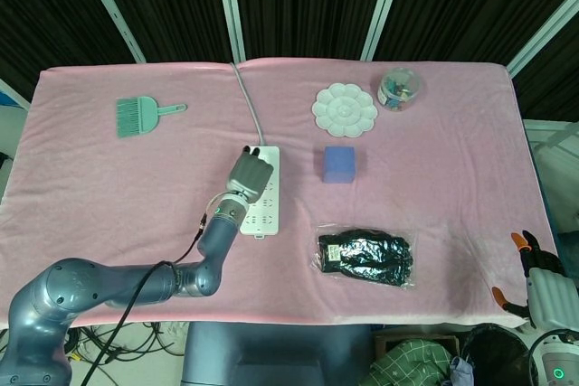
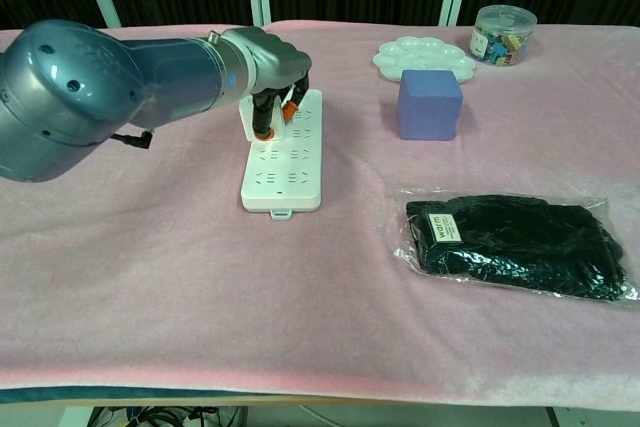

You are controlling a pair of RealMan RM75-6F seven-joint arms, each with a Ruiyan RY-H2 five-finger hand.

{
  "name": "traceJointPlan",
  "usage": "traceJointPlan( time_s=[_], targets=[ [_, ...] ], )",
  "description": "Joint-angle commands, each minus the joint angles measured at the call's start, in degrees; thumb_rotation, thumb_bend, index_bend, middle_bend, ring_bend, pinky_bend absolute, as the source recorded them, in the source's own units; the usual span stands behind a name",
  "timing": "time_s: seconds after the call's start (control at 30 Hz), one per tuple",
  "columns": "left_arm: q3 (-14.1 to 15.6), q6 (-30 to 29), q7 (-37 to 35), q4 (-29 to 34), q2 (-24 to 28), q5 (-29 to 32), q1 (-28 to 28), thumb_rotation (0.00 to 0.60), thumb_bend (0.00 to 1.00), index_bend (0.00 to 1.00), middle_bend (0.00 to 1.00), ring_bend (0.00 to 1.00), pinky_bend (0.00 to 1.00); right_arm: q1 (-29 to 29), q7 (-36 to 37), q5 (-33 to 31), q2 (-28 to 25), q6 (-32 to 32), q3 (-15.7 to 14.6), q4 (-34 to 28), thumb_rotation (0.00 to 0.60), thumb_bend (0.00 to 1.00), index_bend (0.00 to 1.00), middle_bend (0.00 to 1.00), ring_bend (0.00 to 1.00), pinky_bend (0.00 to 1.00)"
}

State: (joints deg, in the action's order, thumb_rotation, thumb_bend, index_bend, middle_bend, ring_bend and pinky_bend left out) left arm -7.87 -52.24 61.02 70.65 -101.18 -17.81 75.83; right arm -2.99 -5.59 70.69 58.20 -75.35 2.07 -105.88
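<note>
A white power strip (image 1: 261, 198) (image 2: 285, 162) lies mid-table, its grey cable (image 1: 246, 101) running to the far edge. My left hand (image 1: 251, 169) (image 2: 272, 75) is down on the strip's far left part. Its fingers are curled around a small white plug (image 2: 250, 119) that sits on the strip. The orange fingertips (image 2: 287, 107) touch the strip's face. My right hand (image 1: 541, 282) hangs off the table's near right corner, fingers apart and holding nothing. It shows only in the head view.
A blue cube (image 1: 340, 164) (image 2: 430, 104) stands right of the strip. A bagged pair of black gloves (image 1: 366, 257) (image 2: 515, 245) lies near the front. A white palette (image 1: 344, 109), a jar of small bits (image 1: 399, 88) and a green brush (image 1: 140, 116) sit further back.
</note>
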Motion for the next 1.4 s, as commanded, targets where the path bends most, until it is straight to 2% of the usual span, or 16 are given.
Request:
traceJointPlan(
  time_s=[0.03,0.57,0.67,0.73,0.8,0.87,0.97,1.1,1.2,1.3,1.37,1.4],
  targets=[
    [0.19,0.37,-0.4,-0.4,0.01,-0.53,-0.34,0.6,0.41,0.58,0.57,0.16,0.21,0.0,-0.07,-0.01,0.03,-0.05,0.01,0.0,0.6,0.2,0.0,0.02,0.15,0.11],
    [0.21,1.85,-2.6,-2.55,-1.5,-4.01,-1.15,0.6,0.41,0.58,0.58,0.17,0.22,0.03,-0.03,-0.05,-0.01,-0.1,0.02,0.01,0.6,0.2,0.0,0.02,0.15,0.11],
    [0.46,1.74,-2.31,-3.05,-1.6,-4.02,-1.33,0.6,0.39,0.54,0.56,0.16,0.2,0.04,0.04,-0.02,-0.05,-0.09,0.01,0.0,0.6,0.2,0.0,0.02,0.15,0.11],
    [0.54,1.35,-1.96,-3.03,-1.38,-3.92,-1.45,0.6,0.32,0.44,0.47,0.12,0.15,0.06,-0.01,0.05,-0.02,-0.18,0.0,0.01,0.6,0.2,0.0,0.02,0.15,0.11],
    [0.21,0.76,-1.75,-2.22,-0.81,-3.43,-1.58,0.6,0.2,0.28,0.25,0.03,0.05,0.07,-0.08,0.1,0.04,-0.24,0.0,0.05,0.6,0.2,0.0,0.02,0.15,0.11],
    [-0.01,0.14,-1.43,-1.06,-0.04,-3.23,-1.61,0.6,0.12,0.15,0.07,0.0,0.0,0.07,-0.15,0.05,0.08,-0.22,-0.02,0.05,0.6,0.2,0.0,0.02,0.15,0.11],
    [-1.0,-2.2,-2.61,1.74,1.48,-5.15,-2.03,0.6,0.07,0.1,0.0,0.0,0.0,0.05,-0.34,0.06,0.14,-0.28,-0.02,0.08,0.6,0.2,0.0,0.02,0.15,0.11],
    [-1.36,-6.32,-4.93,7.22,4.61,-10.08,-3.62,0.6,0.07,0.09,0.0,0.0,0.0,0.06,-0.42,-0.06,0.14,-0.3,0.02,0.09,0.6,0.2,0.0,0.03,0.15,0.11],
    [-1.0,-10.83,-5.06,14.12,8.95,-12.01,-5.63,0.6,0.07,0.08,0.0,0.0,0.0,0.05,-0.38,-0.22,0.13,-0.24,0.05,0.05,0.6,0.2,0.0,0.03,0.15,0.11],
    [0.56,-17.0,-3.65,25.13,16.0,-12.02,-8.98,0.6,0.07,0.08,0.0,0.0,0.0,0.11,-0.45,-0.18,0.1,-0.44,0.09,0.04,0.6,0.2,0.0,0.03,0.15,0.11],
    [3.08,-22.9,-4.42,34.72,22.64,-12.7,-13.46,0.6,0.08,0.09,0.0,0.0,0.0,0.15,-0.54,-0.36,0.15,-0.57,0.17,0.14,0.6,0.2,0.0,0.03,0.15,0.11],
    [5.19,-26.11,-6.19,39.47,26.01,-15.11,-16.49,0.6,0.08,0.09,0.0,0.0,0.0,0.17,-0.56,-0.51,0.18,-0.65,0.25,0.09,0.6,0.2,0.0,0.03,0.15,0.11]
  ],
)
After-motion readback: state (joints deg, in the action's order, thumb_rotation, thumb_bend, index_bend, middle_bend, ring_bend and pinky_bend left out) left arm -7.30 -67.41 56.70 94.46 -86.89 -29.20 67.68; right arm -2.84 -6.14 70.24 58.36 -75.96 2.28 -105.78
